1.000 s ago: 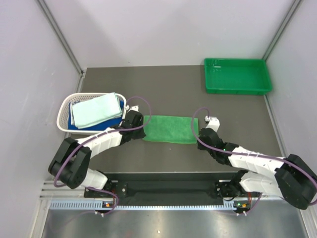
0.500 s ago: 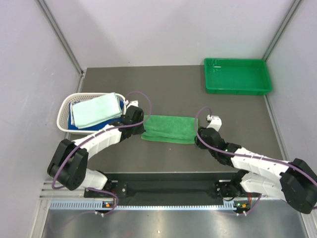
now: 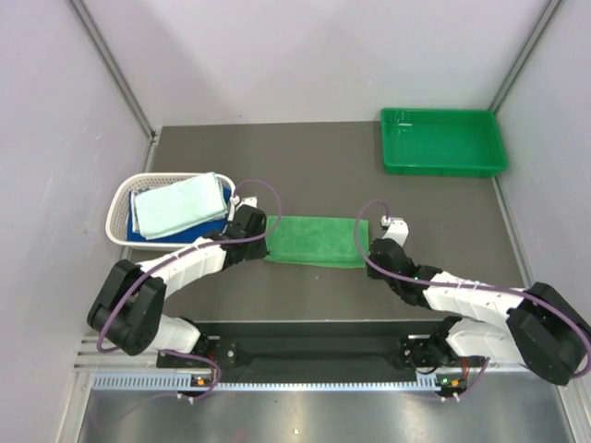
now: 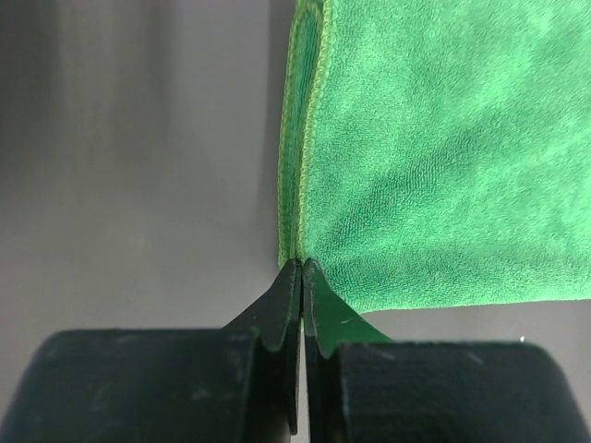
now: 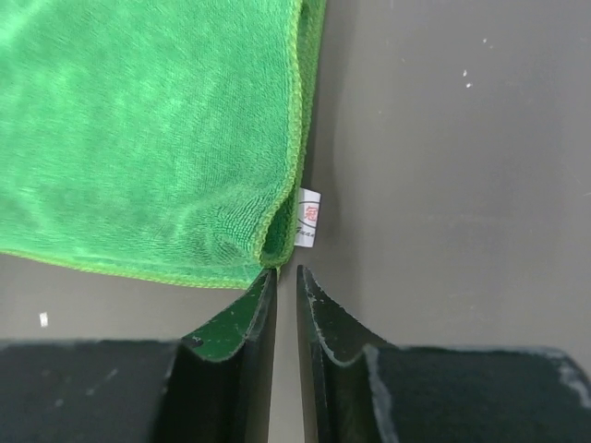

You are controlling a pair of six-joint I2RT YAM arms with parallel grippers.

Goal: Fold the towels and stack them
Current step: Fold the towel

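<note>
The green towel (image 3: 314, 240) lies on the desk (image 3: 314, 175) as a long doubled strip, between the two arms. The left pincer (image 4: 301, 268) sits at the strip's left near corner with its jaws pressed together. The tips touch the hemmed double edge, but the pictures do not show whether any cloth is nipped between them. The right pincer (image 5: 286, 275) is at the right near corner with its jaws a narrow slit apart. One finger brushes the cloth by the white label (image 5: 309, 226), and only bare desk shows in the gap.

The first fold looks done and laid flat, so the task seems to sit between folds. The next move probably calls for a firm pinch on both layers at one end. That end would then be carried over to the other, hems square and no layer slipping.

A pale mint towel (image 3: 180, 205) rests over a blue towel (image 3: 185, 235) in the white basket (image 3: 118, 217), waiting. The green tray (image 3: 443, 169) stands well apart at the far right.
</note>
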